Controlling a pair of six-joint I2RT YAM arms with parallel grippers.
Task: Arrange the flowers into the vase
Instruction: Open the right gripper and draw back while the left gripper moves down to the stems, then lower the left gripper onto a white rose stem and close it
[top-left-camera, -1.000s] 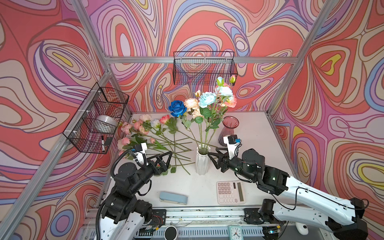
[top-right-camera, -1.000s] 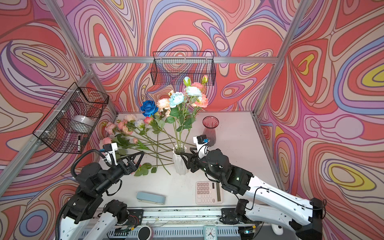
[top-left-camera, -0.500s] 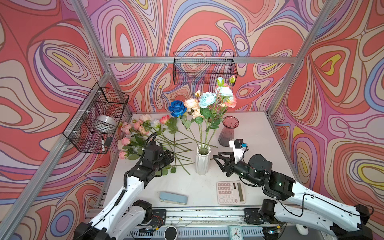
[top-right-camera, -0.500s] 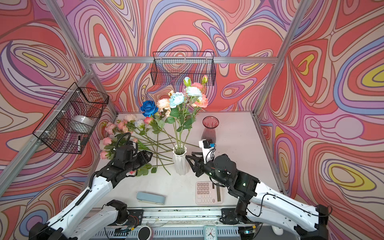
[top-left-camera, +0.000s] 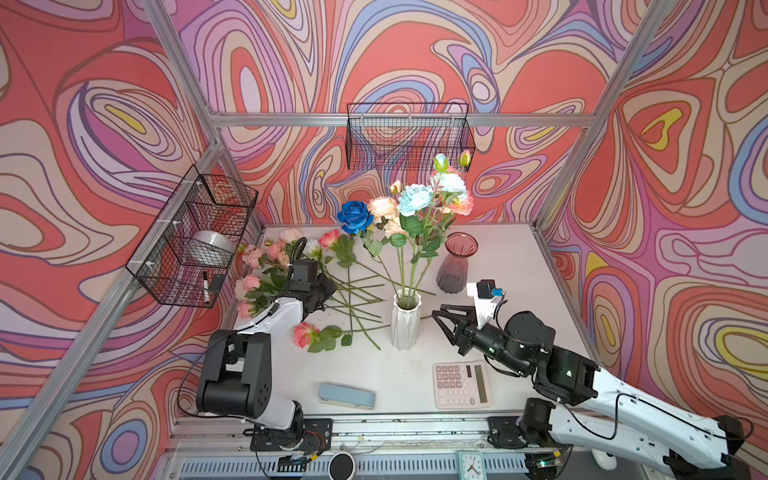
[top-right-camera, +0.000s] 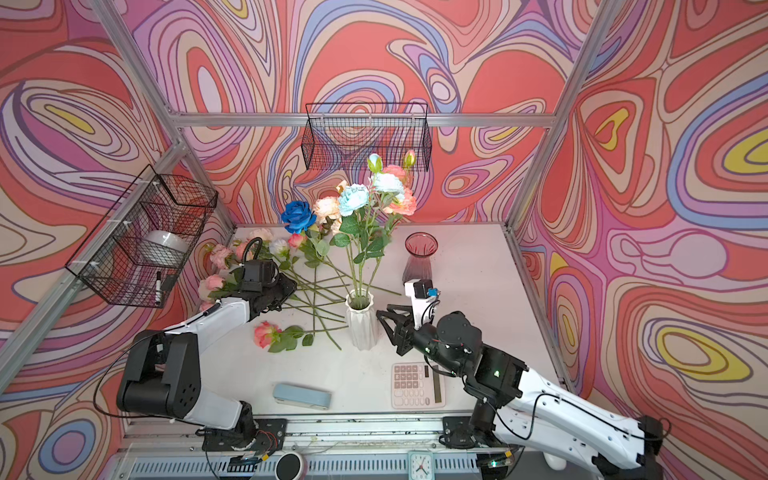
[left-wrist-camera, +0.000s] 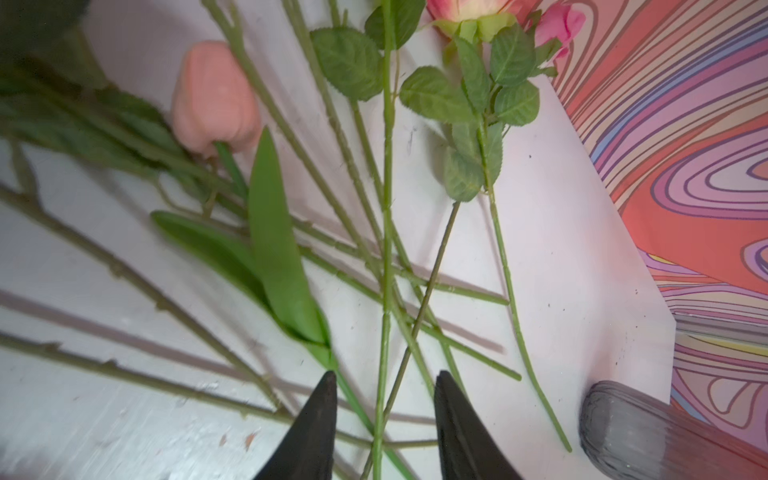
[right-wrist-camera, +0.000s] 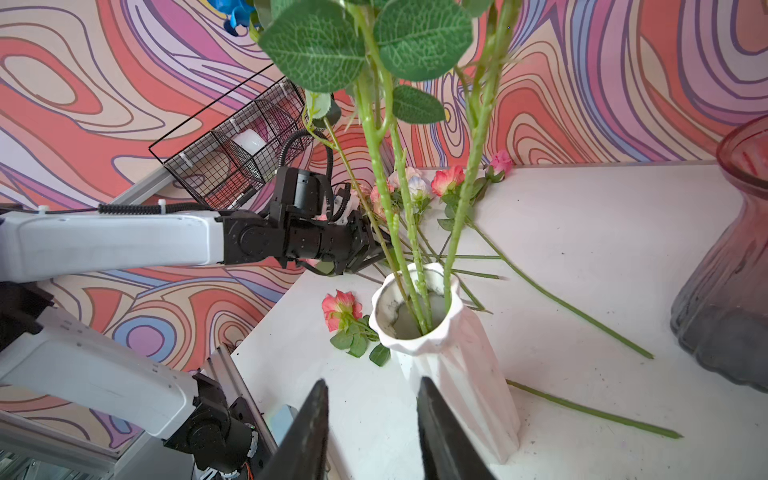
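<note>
Five or so flowers stand in the white vase near the middle of the tabletop. Their long stems run close to upright and spread a little as they rise, with the heads high toward the rear wall. The deep blue rose leans out to the left of the bunch.

The other flowers lie flat in a pile of loose flowers at the left rear of the tabletop. Their heads point toward the left wall and the cut ends fan out toward the white vase, crossing one another. A single pink rose lies apart in front of the pile. Its stem runs across the tabletop, with the head to the left and the cut end near the vase's foot.

The left hand is low over the crossed stems. In the left wrist view its fingers stand apart, and two or three stems lie in the gap of the left hand, none of them visibly pinched. A peach tulip lies beyond, and its stem passes just beside one fingertip.

The right hand is just to the right of the white vase, pointing at it. Its fingers are parted and hold nothing. A red glass vase stands behind it, and a calculator lies in front.
</note>
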